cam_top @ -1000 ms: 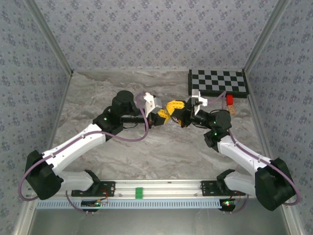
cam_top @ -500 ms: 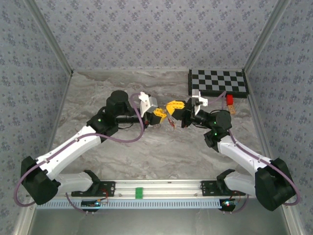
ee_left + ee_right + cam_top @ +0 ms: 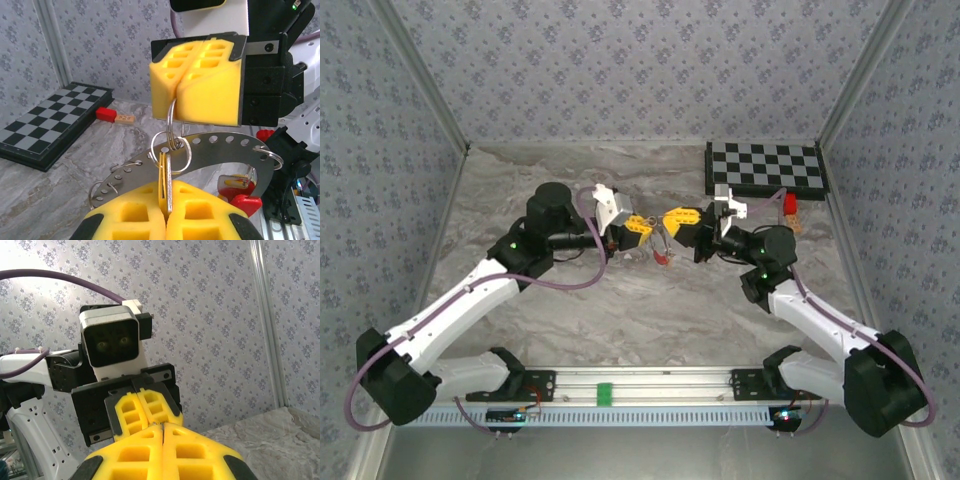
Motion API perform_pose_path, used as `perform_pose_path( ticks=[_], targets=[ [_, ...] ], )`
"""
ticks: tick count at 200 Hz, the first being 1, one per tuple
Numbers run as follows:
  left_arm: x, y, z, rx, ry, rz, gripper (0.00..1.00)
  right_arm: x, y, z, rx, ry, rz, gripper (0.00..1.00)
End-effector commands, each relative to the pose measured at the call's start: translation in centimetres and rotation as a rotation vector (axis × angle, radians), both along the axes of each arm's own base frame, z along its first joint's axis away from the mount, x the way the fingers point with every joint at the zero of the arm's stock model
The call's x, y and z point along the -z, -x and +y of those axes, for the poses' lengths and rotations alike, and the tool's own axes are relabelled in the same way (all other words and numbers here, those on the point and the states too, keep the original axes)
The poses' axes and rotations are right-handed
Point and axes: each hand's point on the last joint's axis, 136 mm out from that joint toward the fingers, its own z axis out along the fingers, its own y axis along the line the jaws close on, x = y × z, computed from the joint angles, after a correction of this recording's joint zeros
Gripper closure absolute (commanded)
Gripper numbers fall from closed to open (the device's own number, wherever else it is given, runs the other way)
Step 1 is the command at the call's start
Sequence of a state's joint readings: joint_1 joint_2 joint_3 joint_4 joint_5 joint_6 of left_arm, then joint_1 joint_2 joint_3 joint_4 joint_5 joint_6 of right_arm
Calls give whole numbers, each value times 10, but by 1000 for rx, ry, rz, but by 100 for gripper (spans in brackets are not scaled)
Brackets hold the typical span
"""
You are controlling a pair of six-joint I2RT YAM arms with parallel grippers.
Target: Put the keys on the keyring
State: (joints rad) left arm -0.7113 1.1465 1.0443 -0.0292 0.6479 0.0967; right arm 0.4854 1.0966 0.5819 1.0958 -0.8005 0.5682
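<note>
The left gripper (image 3: 165,201), closed on the small flat yellowish key (image 3: 167,172), faces the right gripper (image 3: 176,106), closed on the thin silvery wire keyring (image 3: 170,128) above the grey marbled table (image 3: 650,312); a sideways tug could twist the key's head off the coil.

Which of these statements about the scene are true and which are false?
1. Both the left hand and the right hand are shut. True.
2. The left hand grips a key between its fingers. True.
3. The right hand is empty. False: it pinches a wire ring of the keyring.
4. The chessboard lies at the near left corner. False: it lies at the far right corner of the table.
5. The red block rests on the chessboard. False: it lies on the table beside it.
</note>
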Motion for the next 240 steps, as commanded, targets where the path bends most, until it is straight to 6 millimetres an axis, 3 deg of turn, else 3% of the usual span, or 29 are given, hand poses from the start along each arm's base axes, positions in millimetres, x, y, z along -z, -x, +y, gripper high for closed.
perform_pose_path(
  ticks=[1, 86, 139, 150, 162, 168, 240],
  targets=[
    [-12, 2, 4, 1, 21, -38, 96, -3, 4, -3, 5, 5, -34, 100],
    [-16, -6, 3, -26, 5, -55, 95, 16, 2, 1, 5, 70, -10, 100],
    [0, -27, 0, -89, -75, -25, 100, 37, -9, -9, 114, 122, 33, 100],
    [6, -32, -1, -104, -98, -12, 100, 42, -15, -15, 169, 130, 49, 84],
    [11, -37, -2, -114, -117, 0, 100, 49, -19, -22, 221, 141, 71, 55],
    [14, -40, -3, -123, -126, 4, 100, 52, -21, -25, 246, 146, 78, 46],
    [55, -88, -20, -221, -283, 91, 100, 80, -25, -60, 469, 197, 128, 30]
  ],
)
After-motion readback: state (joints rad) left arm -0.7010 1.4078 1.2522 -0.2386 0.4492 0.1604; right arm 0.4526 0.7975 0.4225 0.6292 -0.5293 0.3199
